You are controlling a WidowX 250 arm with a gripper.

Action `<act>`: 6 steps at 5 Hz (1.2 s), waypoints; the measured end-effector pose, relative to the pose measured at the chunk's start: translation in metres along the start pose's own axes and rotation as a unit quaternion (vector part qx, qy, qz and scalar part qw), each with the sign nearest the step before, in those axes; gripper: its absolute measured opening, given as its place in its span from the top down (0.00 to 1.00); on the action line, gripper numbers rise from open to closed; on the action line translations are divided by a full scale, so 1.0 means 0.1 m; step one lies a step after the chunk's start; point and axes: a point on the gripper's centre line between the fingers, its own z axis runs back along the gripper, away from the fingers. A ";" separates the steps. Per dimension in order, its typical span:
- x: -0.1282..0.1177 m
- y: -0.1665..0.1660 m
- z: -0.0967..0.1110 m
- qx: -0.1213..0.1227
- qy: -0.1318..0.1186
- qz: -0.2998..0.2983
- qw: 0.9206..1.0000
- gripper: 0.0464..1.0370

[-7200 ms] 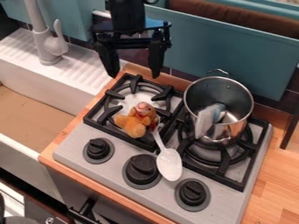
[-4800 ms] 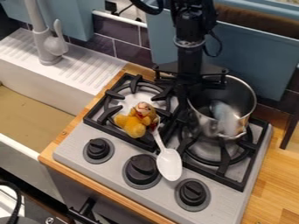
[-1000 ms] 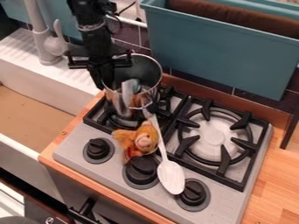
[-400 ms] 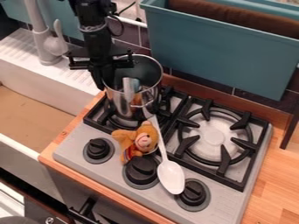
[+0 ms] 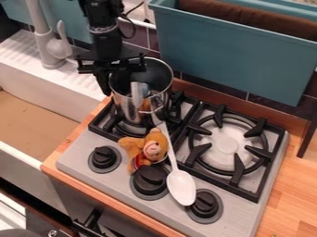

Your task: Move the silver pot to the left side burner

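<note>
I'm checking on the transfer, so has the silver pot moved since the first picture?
Yes: the silver pot went left, from the right burner to the left one.

One black arm (image 5: 105,34), which extended from the top edge, near-upright; one black gripper (image 5: 111,83), which hung below, pointed downward.

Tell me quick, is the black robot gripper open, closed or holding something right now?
Black robot gripper: at the sink-side rim of the shiny silver metal pot; whether open or closed on it, I can't tell.
</note>
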 end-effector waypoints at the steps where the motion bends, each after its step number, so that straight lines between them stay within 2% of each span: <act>1: 0.02 -0.01 0.02 -0.002 0.000 0.000 1.000 0.27; 2: -0.01 0.01 0.05 0.004 0.014 0.012 1.000 0.05; 4: 0.08 0.03 0.41 0.006 -0.021 0.054 0.998 0.04; 5: 0.13 0.00 0.61 0.005 -0.008 0.073 0.997 0.04; 6: 0.05 -0.14 0.64 0.002 0.011 0.046 0.999 0.04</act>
